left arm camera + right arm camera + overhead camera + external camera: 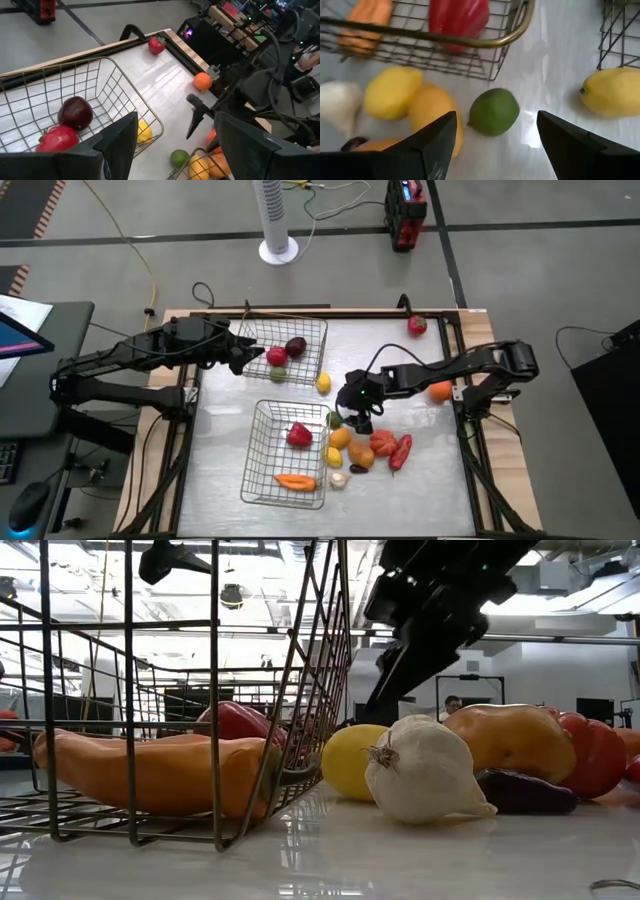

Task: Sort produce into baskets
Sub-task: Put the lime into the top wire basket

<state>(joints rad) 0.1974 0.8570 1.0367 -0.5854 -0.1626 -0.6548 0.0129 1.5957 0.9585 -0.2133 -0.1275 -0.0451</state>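
Directly beneath the right gripper (495, 135), spread wide and holding nothing, lies the lime (494, 111).

Two silver wire baskets (300, 335) (262, 450) sat on a pale, glossy table (420, 490) framed in light wood. The far basket held a red tomato (276, 357), a dark maroon plum (296, 346) and a green piece (278, 374). The near one held a red pepper (299, 435) and an orange pepper (295, 481). Loose on the table were a green lime (494, 111), yellow lemons (613, 92) (392, 92), white garlic (425, 770), a dark purple piece (522, 792), an orange (439, 391), a red chilli (402, 451) and a red strawberry (417, 325) with a green top. Both arms were black. A white fan pole (277, 220) and a red-and-black box (405, 212) stood on the grey floor.
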